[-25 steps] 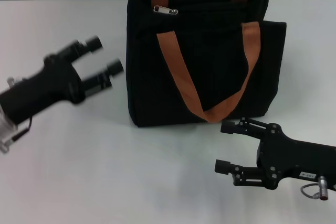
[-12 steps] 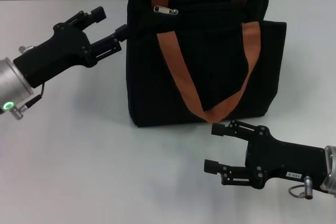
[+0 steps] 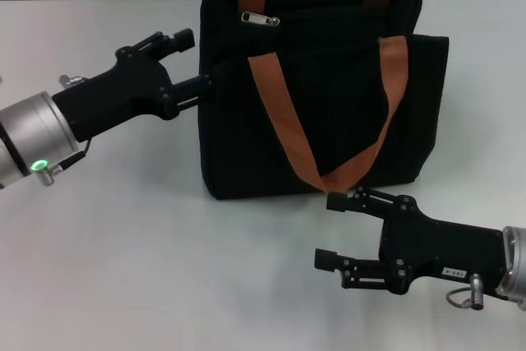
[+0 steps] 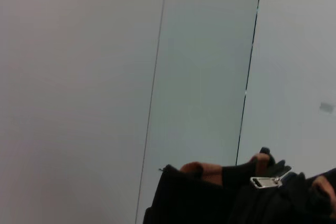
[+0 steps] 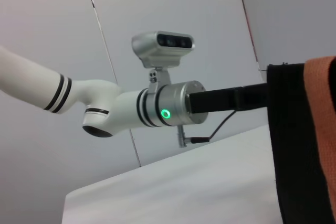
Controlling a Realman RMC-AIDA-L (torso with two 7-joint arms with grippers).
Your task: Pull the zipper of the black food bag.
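On the white table (image 3: 123,269) near its far edge stands the black food bag (image 3: 329,113), upright, with bare tabletop open in front of it and to both sides. Its top looks closed, so nothing inside can be seen. One zipper (image 3: 259,18) shows, a small silver pull tab lying along the top edge toward the bag's left end; the left wrist view catches it too (image 4: 270,180). Two orange-brown straps (image 3: 283,121) are visible, one looping down the front face and one at the back edge.

Two arms are in view. The left gripper (image 3: 194,62) sits at the bag's upper left corner, its fingers spread apart, one just left of the bag, a little below the corner, and the other touching or nearly touching the left side seam; it holds nothing and is a little short of the zipper. The right gripper (image 3: 333,229) hovers low over the table just in front of the bag's bottom edge, fingers also apart and empty.
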